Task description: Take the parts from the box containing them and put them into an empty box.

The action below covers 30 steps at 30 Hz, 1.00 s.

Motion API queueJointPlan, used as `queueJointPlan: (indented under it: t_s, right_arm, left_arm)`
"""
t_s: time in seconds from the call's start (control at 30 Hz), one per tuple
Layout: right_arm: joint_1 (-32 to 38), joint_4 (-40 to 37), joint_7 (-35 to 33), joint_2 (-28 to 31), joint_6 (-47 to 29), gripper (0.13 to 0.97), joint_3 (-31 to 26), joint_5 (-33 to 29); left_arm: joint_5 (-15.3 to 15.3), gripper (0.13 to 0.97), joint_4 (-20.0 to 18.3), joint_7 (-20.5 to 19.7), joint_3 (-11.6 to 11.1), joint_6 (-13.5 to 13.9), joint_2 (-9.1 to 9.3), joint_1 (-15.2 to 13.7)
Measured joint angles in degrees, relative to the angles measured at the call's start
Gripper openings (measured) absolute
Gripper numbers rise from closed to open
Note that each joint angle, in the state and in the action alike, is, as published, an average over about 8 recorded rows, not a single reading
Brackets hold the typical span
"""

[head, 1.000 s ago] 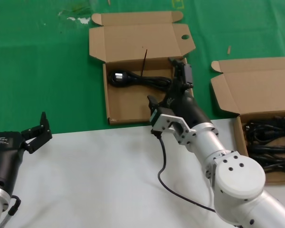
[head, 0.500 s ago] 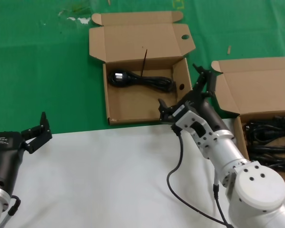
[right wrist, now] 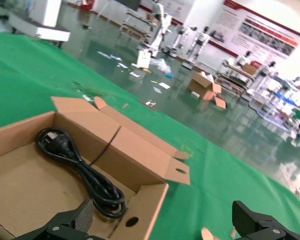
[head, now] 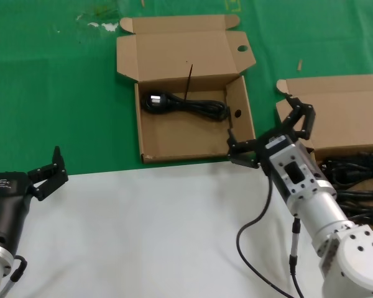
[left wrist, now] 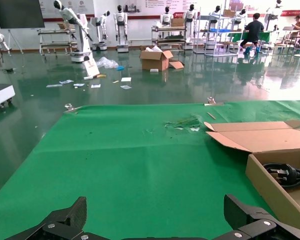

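Open green mat [head: 56,93] left; raised lid [head: 180,53] blocks behind

Right gripper [head: 270,133] withdrawn from the box with one cord, swung rightward, jaws spread

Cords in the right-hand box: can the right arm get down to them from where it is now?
Probably yes. The right gripper hangs open beside that box, the lid is folded back, and nothing covers the cords.
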Motion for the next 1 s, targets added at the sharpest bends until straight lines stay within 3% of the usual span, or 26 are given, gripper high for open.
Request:
queueJointPlan:
  t_s: [1.0]
  right_arm:
    - [-12.64,9.43,25.42,1.31,-6.41,0.966,16.14,-2.63]
  left_arm:
    - [-0.01,0.966,0.0,-0.02,0.0,0.0,0.0,0.0]
